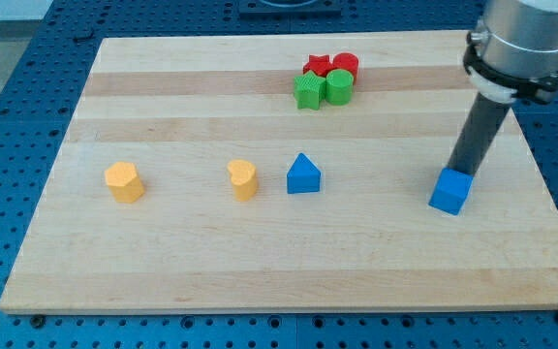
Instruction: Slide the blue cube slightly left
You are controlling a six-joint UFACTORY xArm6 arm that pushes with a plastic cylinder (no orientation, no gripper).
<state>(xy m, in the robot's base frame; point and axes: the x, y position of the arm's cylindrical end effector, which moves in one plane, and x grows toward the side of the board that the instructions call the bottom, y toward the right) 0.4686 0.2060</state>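
Observation:
The blue cube [450, 192] sits on the wooden board [260, 262] at the view's right. My tip [460, 172] is at the cube's upper right edge, right behind it, touching or nearly touching it. The dark rod rises from there to the arm's grey body at the view's top right corner. A blue triangular block [303, 174] lies near the board's middle, to the left of the cube.
A yellow heart-shaped block [244, 179] and a yellow block [124, 181] lie in a row left of the blue triangular block. A cluster of two red blocks [332, 66] and two green blocks [324, 89] sits near the view's top centre.

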